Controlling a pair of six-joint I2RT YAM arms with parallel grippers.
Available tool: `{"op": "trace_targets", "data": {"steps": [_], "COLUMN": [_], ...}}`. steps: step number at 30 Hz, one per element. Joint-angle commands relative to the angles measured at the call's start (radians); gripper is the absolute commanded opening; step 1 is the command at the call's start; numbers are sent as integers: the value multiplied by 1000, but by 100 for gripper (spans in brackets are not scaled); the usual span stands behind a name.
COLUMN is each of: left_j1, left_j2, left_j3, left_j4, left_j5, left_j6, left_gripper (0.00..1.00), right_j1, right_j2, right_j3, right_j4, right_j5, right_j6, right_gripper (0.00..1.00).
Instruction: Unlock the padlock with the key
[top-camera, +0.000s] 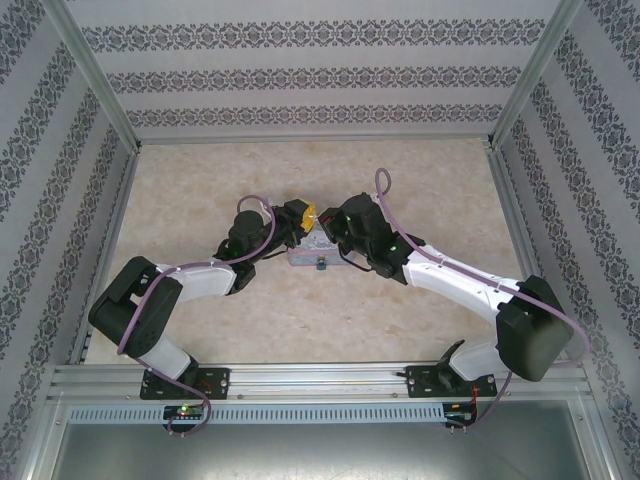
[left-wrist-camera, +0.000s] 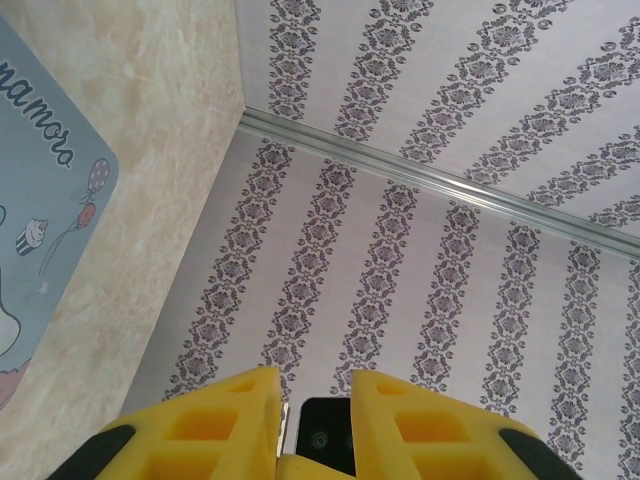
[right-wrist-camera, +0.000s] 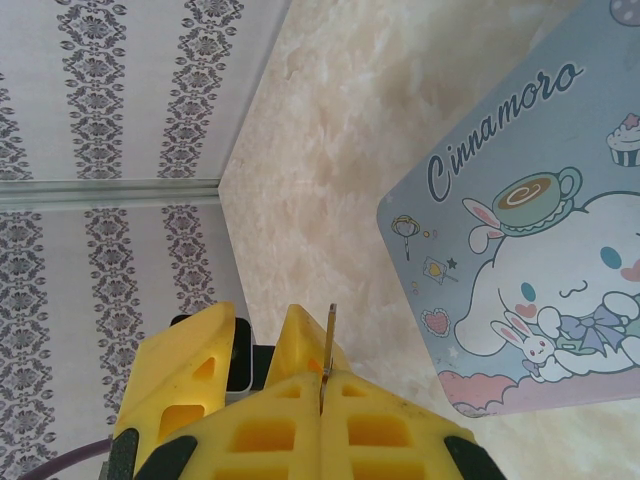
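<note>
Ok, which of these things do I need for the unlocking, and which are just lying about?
Job:
tiny teal padlock, on the front of the tin
thin silvery key, in the right gripper

Lying about:
pale blue cartoon-printed rectangular tin, on the beige table

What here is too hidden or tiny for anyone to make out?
The padlock: top view, a tiny teal bit on the front of the tin.
The key: right wrist view, its head buried in the right gripper.
Top view: whether key meets left gripper, too small and covered by the grippers above the tin.
</note>
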Motion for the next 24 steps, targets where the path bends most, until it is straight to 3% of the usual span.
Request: {"op": "trace_targets", "data": {"steps": [1, 8, 19, 20, 22, 24], "left_j1": [-12, -14, -15, -15, -15, -14], "left_j2": [1, -1, -8, -8, -14, -29], "left_j3": [-14, -16, -19, -17, -12, -3], "left_j4": [24, 13, -5, -12, -44, -89], "left_j5": [-14, -15, -19, -17, -10, -3], "left_j6": [19, 26, 45, 56, 91, 154], "left_gripper": [23, 19, 0, 0, 0, 0], "right_j1": [-8, -9, -8, -9, -9, -15], "right_j2": [-14, -17, -30, -38, -62, -98], "right_j3": [-8, -6, -12, -17, -41, -83], "right_j4": [18, 19, 16, 8, -6, -22], "right_j5": [7, 7, 7, 11, 24, 41], "right_j6": [12, 12, 8, 6, -3, -9], "right_gripper": [0, 0, 0, 8, 33, 45]}}
